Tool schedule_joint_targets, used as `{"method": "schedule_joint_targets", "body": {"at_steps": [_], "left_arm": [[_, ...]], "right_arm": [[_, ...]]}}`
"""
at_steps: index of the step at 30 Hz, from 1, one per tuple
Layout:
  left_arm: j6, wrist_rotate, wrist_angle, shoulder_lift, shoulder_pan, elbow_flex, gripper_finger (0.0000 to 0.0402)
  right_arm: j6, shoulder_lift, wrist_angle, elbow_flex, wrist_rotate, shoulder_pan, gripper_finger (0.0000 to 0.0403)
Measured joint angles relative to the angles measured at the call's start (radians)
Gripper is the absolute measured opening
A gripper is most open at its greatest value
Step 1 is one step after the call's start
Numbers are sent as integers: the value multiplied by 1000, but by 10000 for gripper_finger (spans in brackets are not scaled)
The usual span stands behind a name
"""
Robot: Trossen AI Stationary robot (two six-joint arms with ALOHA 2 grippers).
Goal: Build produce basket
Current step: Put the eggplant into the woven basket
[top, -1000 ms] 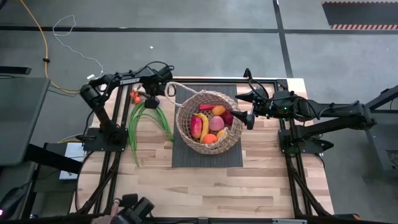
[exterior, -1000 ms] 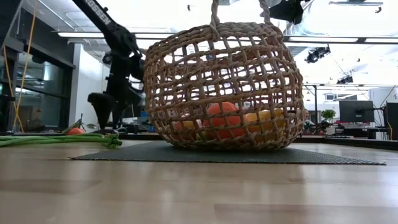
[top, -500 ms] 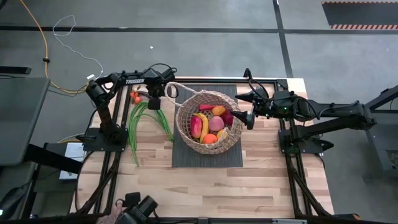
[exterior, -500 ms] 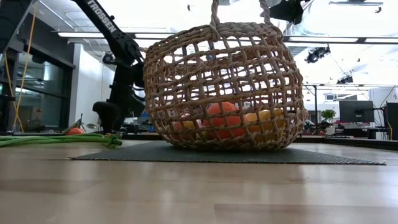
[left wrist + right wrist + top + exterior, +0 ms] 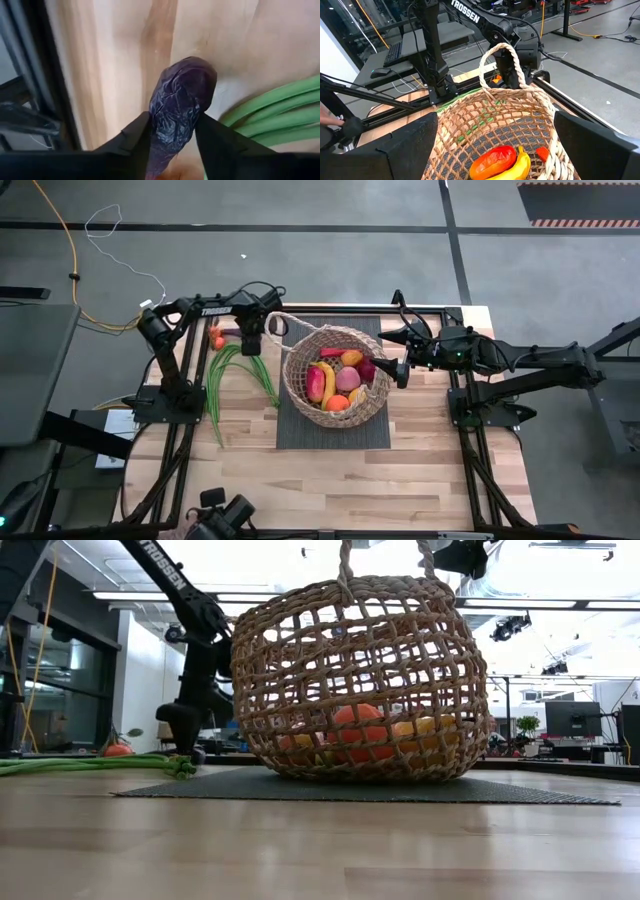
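The round wicker basket (image 5: 335, 375) (image 5: 355, 680) stands on a dark mat and holds a banana, an orange, a red piece and a pink fruit. A purple eggplant (image 5: 185, 100) lies on the wood at the far left, beside the long green bean stalks (image 5: 235, 375) (image 5: 280, 110). My left gripper (image 5: 252, 345) (image 5: 172, 150) is down on the eggplant. An orange carrot-like piece (image 5: 215, 335) lies farther left. My right gripper (image 5: 397, 370) (image 5: 495, 150) stands open at the basket's right rim. My left gripper pinches the eggplant between its two fingers (image 5: 130, 145), on the two sides of its narrower part (image 5: 172, 135). The fingers come from above, pointing down, and lie across the eggplant. The eggplant lies on the table, its rounded end (image 5: 197, 72) sticking out past the fingertips. My right gripper: I cannot tell whether it touches the basket.
The basket's left loop handle (image 5: 280, 320) (image 5: 502, 65) rises close to my left gripper. Black frame rails (image 5: 330, 310) run along the table's far edge and sides. Bare wood lies toward the near edge (image 5: 330, 480).
My left gripper has gone down to the table and a little toward the basket. The basket and my right gripper have kept still.
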Motion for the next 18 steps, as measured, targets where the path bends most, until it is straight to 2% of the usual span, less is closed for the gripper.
{"method": "schedule_joint_targets", "body": {"at_steps": [4, 11, 15, 18], "left_arm": [[-38, -6, -28, -41, 0, 43, 111], [-168, 6, -31, -186, 1, 205, 120], [-288, 63, 9, -312, 3, 289, 121], [-412, 139, 93, -434, 3, 306, 121]], "right_arm": [[0, 0, 0, 0, 0, 0, 388], [0, 0, 0, 0, 0, 0, 388], [2, 0, 14, 0, 0, 0, 388], [8, 0, 71, 0, 0, 0, 388]]}}
